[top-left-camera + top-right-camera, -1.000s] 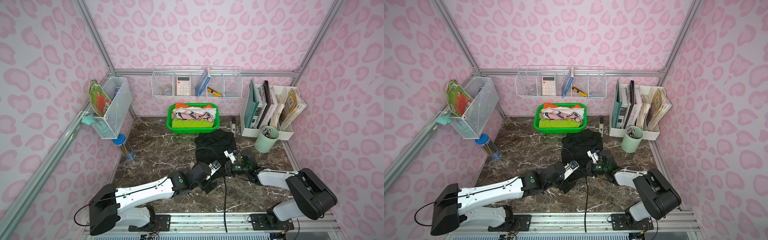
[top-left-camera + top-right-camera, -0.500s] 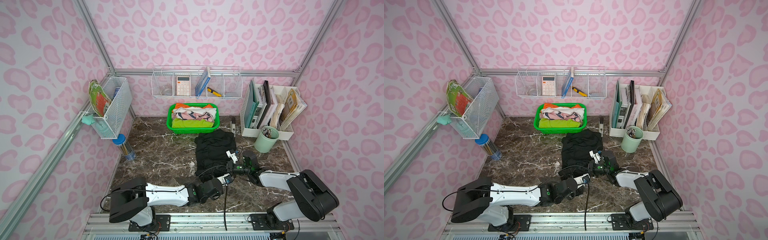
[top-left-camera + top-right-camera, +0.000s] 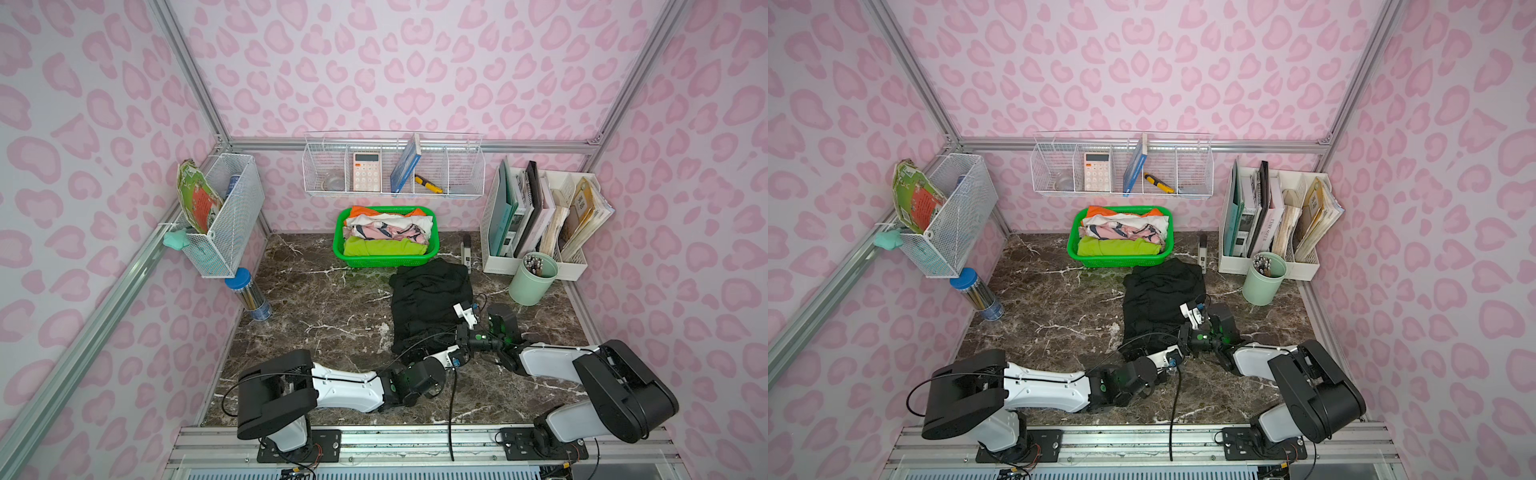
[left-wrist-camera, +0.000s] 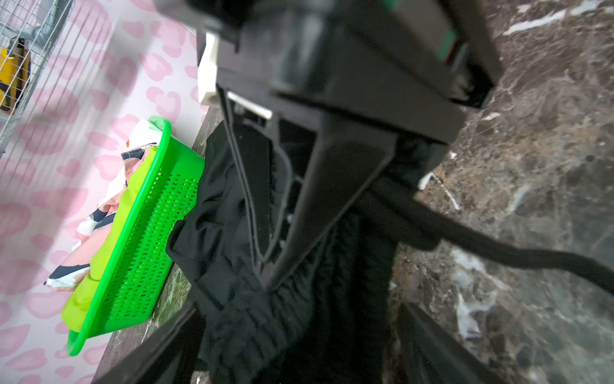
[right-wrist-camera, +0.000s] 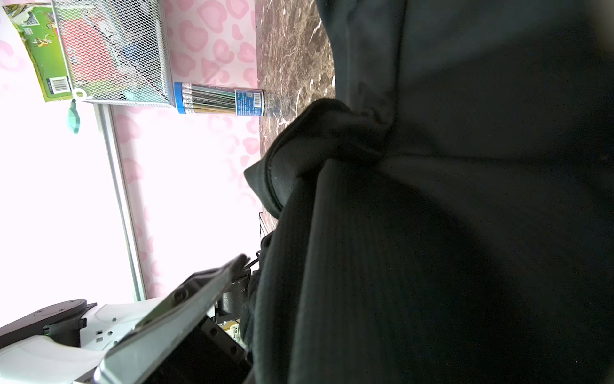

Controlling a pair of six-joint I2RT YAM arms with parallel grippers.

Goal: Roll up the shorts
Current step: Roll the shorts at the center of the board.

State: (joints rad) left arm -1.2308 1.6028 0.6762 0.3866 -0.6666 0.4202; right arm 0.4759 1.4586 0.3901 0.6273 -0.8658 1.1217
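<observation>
Black shorts [image 3: 430, 297] lie spread on the worktop [image 3: 328, 332], right of centre, with the far edge just beside the green basket [image 3: 386, 261]. No roll formed yet. The right end effector [image 4: 267, 277] has its fingers narrowed to a point and pinches the ribbed waistband at the near edge. The left end effector [image 4: 299, 309] has its jaws wide, one on either side of the waistband, and is not gripping. Change over the last second: the left arm has come off the cloth, folded back and dropped low, so it now meets the near edge head-on, close beside the right one. Reading: repositioning looks done. Once the left closes, both hold the waistband and rolling toward the basket could begin. In the way: the two end effectors are crowded together, so contact is a risk, and the basket limits travel at the far side. A cable [image 3: 451, 399] trails between the arms. Pen cup [image 3: 532, 282] is near on the right, pencil tube [image 3: 249, 295] well apart.
</observation>
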